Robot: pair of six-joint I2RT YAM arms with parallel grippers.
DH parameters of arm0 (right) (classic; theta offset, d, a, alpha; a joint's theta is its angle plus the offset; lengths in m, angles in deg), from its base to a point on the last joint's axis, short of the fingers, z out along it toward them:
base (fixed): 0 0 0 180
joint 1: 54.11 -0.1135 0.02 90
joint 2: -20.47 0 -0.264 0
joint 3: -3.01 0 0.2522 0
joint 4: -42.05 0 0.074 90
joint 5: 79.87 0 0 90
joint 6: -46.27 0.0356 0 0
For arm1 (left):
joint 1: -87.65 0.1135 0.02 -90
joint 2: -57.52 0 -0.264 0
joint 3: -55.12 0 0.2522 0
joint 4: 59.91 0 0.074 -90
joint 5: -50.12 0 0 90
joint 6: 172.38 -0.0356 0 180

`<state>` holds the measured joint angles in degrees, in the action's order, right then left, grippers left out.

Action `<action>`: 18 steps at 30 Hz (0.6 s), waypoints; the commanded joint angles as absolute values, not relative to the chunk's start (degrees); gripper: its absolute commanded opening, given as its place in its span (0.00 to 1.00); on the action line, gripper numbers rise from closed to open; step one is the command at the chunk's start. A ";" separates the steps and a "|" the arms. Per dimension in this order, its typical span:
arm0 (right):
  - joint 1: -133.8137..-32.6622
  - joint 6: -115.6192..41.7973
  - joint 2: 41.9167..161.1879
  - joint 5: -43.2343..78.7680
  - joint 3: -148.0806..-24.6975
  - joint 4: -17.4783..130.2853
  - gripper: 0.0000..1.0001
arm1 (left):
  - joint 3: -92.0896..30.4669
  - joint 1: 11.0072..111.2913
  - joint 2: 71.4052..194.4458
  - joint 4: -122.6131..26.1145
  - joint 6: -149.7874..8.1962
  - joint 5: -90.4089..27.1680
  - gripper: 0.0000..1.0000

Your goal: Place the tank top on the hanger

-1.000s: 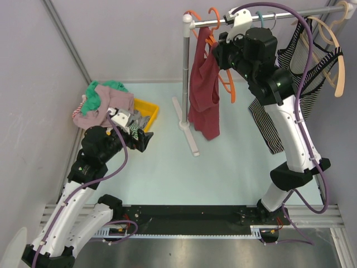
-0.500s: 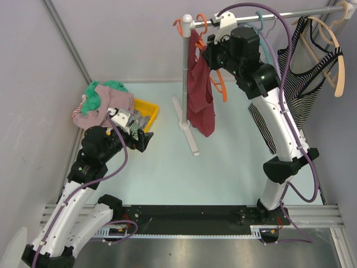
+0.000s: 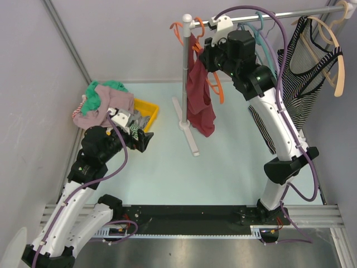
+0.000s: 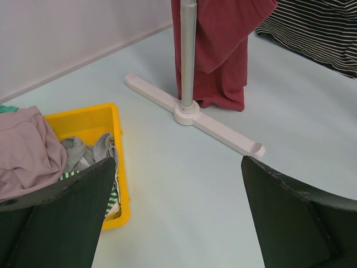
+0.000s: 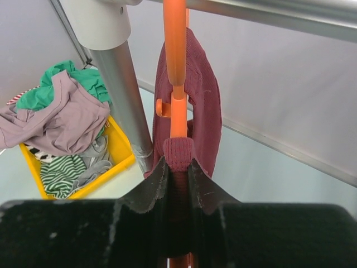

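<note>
The right arm stands tall, stretched from its base at the lower right of the overhead view up to the top centre, elbow high and wrist bent toward the upright silver metal rack post (image 3: pixel 186 72). The right claw (image 5: pixel 178 174) is pinched tight, its two black fingers (image 5: pixel 149 187) squeezing a ribbed strap of the maroon fabric tank top (image 3: pixel 201 103) against the thin bright orange plastic hanger (image 5: pixel 175 56). The hanger's stem runs straight up from between the fingers in the right wrist view, with the strap draped over it. And the tank top itself? It hangs down just beside the post, upper centre of the overhead view, its hem low near the rack's white foot (image 4: pixel 195 120).

Over on the left, the left arm sits folded low, forearm angled toward the middle. The left claw (image 4: pixel 178 223) gapes wide apart with nothing between its fingers, hovering above the pale blue worktop (image 3: pixel 223 167). Just beside it sits a yellow plastic bin (image 4: pixel 120 167), heaped with pink, green and striped clothes.
</note>
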<state>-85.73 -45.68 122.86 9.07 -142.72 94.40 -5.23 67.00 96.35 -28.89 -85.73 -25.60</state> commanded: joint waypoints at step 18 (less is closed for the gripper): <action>-88.30 -46.80 108.64 0.82 -132.34 87.99 1.00 | -5.22 67.52 96.37 -30.24 -84.57 -25.11 0.99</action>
<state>-87.08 -45.90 114.51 5.35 -137.78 92.58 -5.23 67.05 96.50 -28.89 -85.38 -25.53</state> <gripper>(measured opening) 0.995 0.994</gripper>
